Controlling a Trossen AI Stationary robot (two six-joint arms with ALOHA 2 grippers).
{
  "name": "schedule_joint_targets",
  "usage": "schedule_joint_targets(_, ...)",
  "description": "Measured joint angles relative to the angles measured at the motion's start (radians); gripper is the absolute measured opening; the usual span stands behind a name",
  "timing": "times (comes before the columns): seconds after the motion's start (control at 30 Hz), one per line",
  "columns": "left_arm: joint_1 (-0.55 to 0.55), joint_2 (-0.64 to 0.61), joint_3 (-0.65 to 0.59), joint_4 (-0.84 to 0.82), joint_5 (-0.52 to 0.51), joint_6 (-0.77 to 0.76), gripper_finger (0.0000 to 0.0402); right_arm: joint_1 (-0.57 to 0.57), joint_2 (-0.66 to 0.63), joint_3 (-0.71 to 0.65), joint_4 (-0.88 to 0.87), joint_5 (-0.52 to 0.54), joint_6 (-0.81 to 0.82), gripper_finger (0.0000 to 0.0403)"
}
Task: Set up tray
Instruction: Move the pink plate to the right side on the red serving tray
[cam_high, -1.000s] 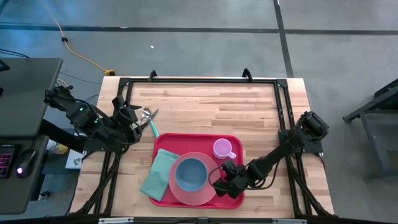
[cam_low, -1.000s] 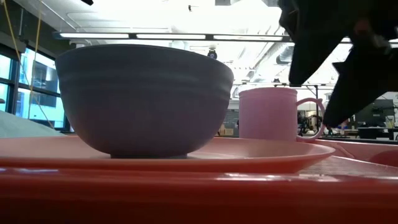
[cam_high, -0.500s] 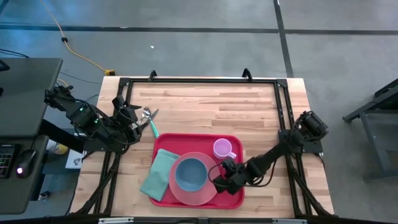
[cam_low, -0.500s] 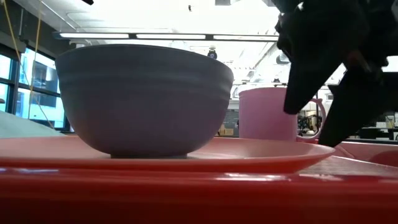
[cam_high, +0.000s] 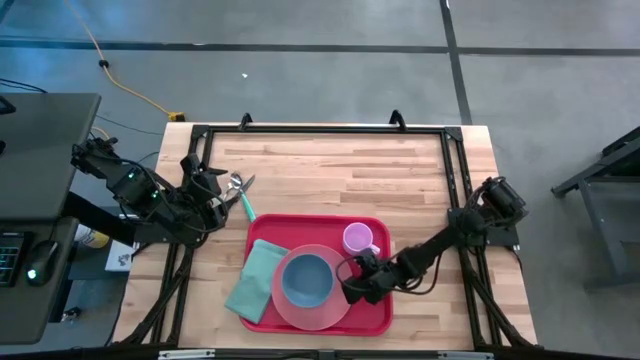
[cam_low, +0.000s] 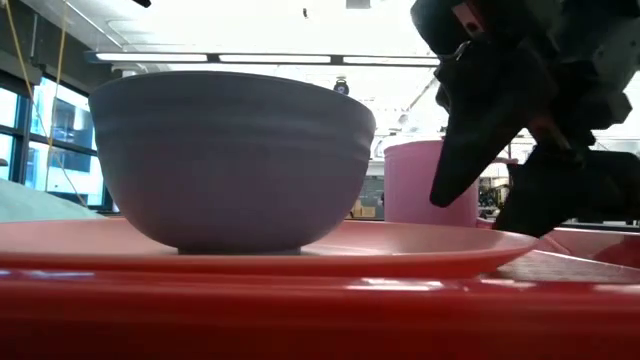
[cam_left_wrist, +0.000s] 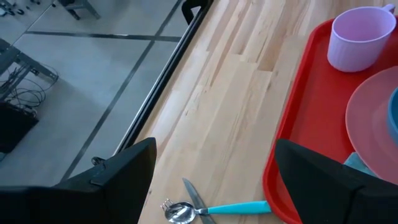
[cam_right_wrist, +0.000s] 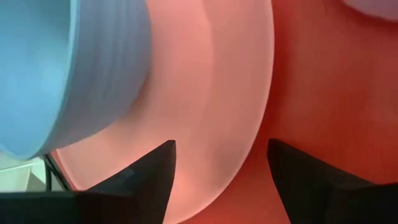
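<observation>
On the red tray (cam_high: 375, 318), the right gripper (cam_high: 352, 283) hovers at the pink plate's (cam_high: 330, 312) right edge, near the cup (cam_high: 358, 239).

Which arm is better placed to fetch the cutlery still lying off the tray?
Left. Its end effector sits open at the table's left edge, right beside the teal-handled spoon. The right end effector is over the tray at the pink plate's rim.

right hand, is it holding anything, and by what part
Nothing. The right hand is open, its fingers either side of the pink plate's rim on the tray, not closed on it.
</observation>
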Motion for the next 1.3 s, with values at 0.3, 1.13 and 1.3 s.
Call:
schedule_joint_targets(0.3,0.0,0.0,0.0,0.0,-0.004,0.0,0.036,-0.011,0.0,0.0,0.004,-0.01,-0.027,0.0154)
schedule_joint_targets(1.13,0.0,0.0,0.0,-0.001,-0.007,0.0,0.036,-0.015,-0.001,0.0,-0.039,-0.01,-0.022,0.0004)
schedule_joint_targets(1.3,0.0,0.0,0.0,-0.003,-0.007,0.0,0.036,-0.015,-0.002,0.001,-0.075,-0.012,0.0,0.0003)
